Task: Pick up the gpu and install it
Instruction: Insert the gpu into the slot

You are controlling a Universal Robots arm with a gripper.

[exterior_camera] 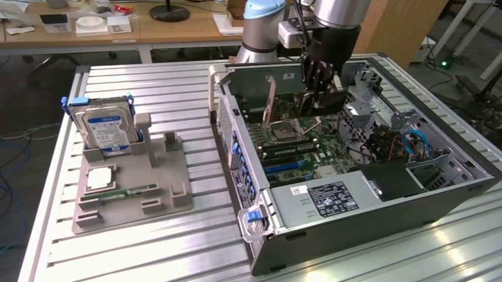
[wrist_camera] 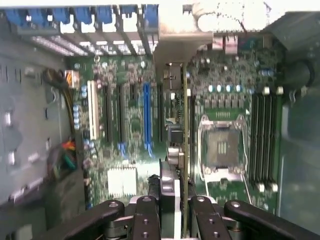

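The gpu (wrist_camera: 184,115), a thin dark card with a silver bracket (wrist_camera: 175,47) at one end, hangs edge-on over the motherboard (wrist_camera: 130,150). My gripper (wrist_camera: 172,222) is shut on the card's upper edge, with one black finger (wrist_camera: 145,220) on each side. In the exterior view the gripper (exterior_camera: 318,94) reaches down into the open computer case (exterior_camera: 439,194) and holds the gpu (exterior_camera: 325,101) above the board. The bracket (exterior_camera: 271,100) stands close to the case's rear wall. The card sits above the expansion slots, beside the blue slot (wrist_camera: 146,112). Whether it touches a slot I cannot tell.
The empty CPU socket (wrist_camera: 222,147) and memory slots (wrist_camera: 262,140) lie beside the card. A power supply (exterior_camera: 330,197) fills the case's near end, and cables (exterior_camera: 392,144) lie bundled at its right end. On the exterior view's left, a grey holder (exterior_camera: 168,202) carries a blue-labelled hard drive (exterior_camera: 110,132) and a memory stick (exterior_camera: 129,192).
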